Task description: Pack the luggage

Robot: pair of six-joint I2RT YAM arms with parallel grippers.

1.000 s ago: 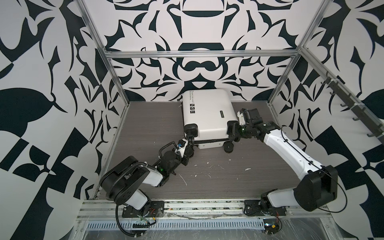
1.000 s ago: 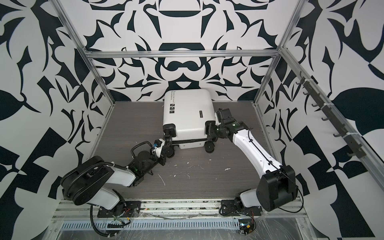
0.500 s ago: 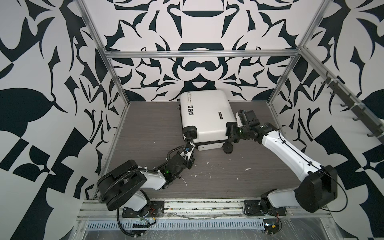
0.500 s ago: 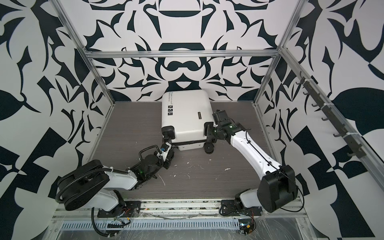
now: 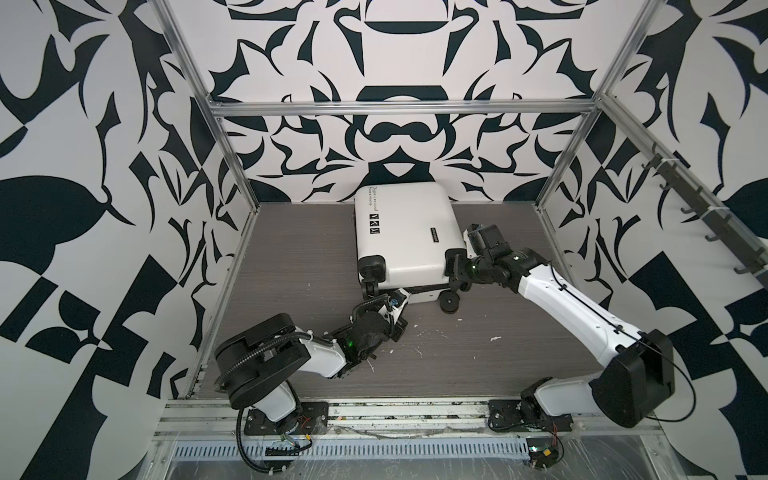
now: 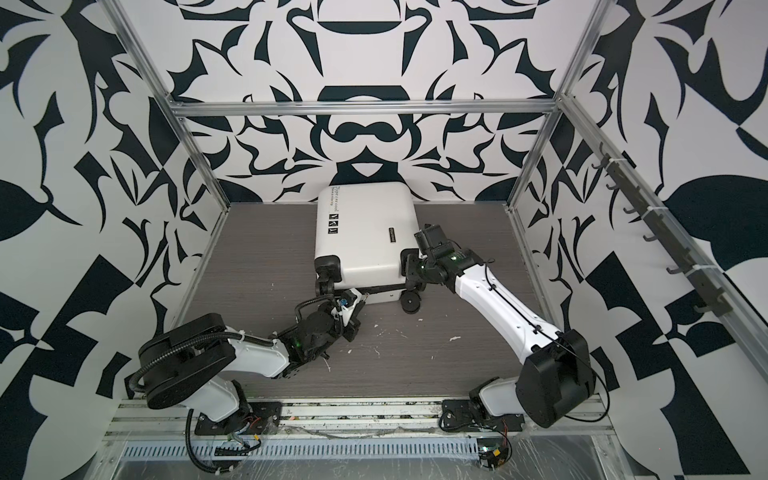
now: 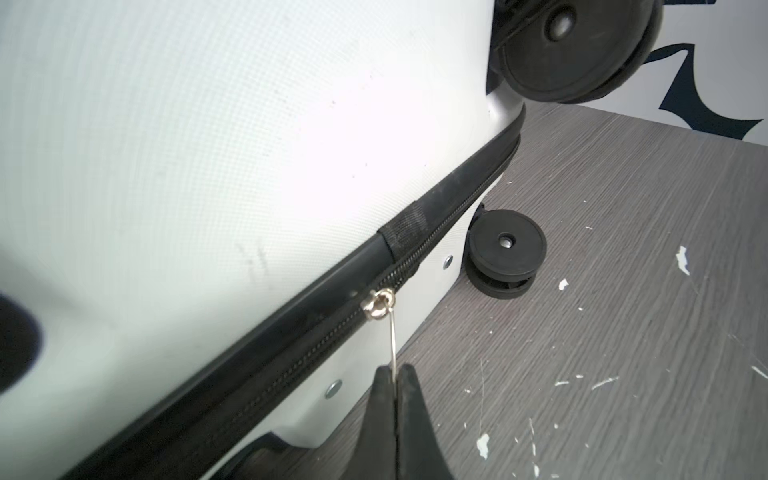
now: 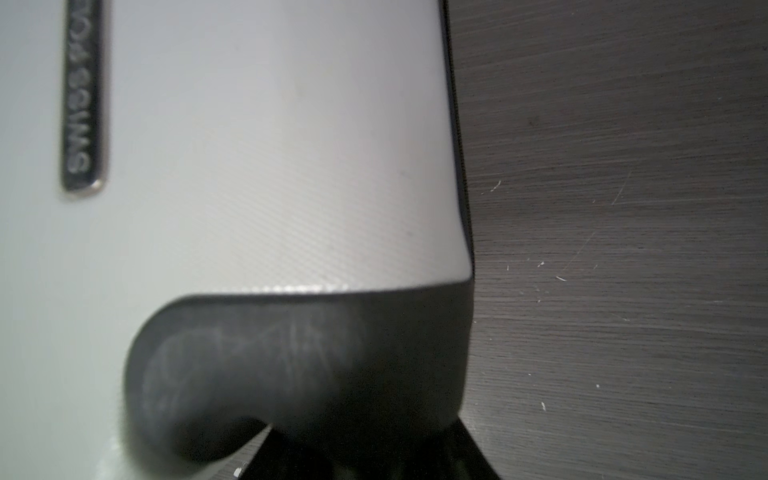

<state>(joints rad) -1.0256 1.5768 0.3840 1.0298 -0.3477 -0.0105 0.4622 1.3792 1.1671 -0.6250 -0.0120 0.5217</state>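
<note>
The luggage (image 5: 405,232) (image 6: 365,235), a white hard-shell suitcase, lies flat and closed at the back middle of the table. Its wheels face the front. My left gripper (image 5: 398,297) (image 6: 358,297) is low at the front seam. In the left wrist view it (image 7: 395,376) is shut on the thin metal zipper pull (image 7: 392,340), which hangs from the slider (image 7: 377,304) on the black zipper. My right gripper (image 5: 456,270) (image 6: 411,268) is shut on the black wheel housing (image 8: 299,357) at the luggage's front right corner.
Black spinner wheels (image 5: 449,302) (image 7: 507,245) stick out at the front of the case. The grey wood table (image 5: 478,365) carries white flecks. The patterned back wall stands close behind the case. A rail of hooks (image 5: 702,216) runs along the right wall.
My left gripper has moved right along the front seam with the zipper pull. The right gripper and the luggage's right corner have shifted a little to the left.
</note>
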